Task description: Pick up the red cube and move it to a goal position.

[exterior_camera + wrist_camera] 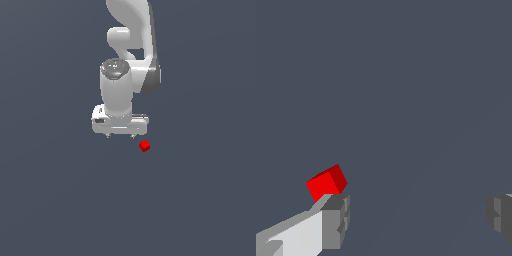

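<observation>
Jaws spread wide and empty, wrist pointing down, red cube just beside.

Red cube matt, plain; arm smooth white, perhaps glossy plastic.

Plain dark grey floor, 1 red cube on it

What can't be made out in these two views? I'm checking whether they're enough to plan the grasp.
- Goal position: no marker shows in either view.
- Red cube: in the wrist view its near lower part is hidden behind one finger.
- Other finger: cut off by the wrist picture's edge.
- Gripper: in the exterior view the fingertips are too small to judge their height above the floor.
- Arm base: cut off by the exterior view's top edge.
</observation>
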`<state>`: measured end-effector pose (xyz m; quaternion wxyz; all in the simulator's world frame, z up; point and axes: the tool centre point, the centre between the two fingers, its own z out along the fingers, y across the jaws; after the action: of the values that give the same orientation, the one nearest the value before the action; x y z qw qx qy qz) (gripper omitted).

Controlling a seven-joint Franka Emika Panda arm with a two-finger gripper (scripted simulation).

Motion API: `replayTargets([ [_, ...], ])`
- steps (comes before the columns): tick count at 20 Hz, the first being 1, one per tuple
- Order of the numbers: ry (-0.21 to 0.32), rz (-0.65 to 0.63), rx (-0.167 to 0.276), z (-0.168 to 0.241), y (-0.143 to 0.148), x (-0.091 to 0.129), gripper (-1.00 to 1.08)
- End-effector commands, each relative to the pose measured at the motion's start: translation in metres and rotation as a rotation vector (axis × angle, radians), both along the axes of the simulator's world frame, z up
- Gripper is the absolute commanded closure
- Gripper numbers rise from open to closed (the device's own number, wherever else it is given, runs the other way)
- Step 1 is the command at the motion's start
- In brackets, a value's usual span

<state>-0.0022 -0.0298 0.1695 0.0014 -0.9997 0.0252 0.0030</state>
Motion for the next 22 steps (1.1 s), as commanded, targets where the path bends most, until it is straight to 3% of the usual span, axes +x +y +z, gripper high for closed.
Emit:
replayTargets([
  [1, 0.000, 0.000, 0.000, 0.000, 0.000, 0.000, -0.92],
  [10, -0.001, 0.071, 0.001, -0.023, 0.020, -0.003, -0.92],
  [22, -0.006, 0.344, 0.003, -0.113, 0.092, -0.028, -0.92],
])
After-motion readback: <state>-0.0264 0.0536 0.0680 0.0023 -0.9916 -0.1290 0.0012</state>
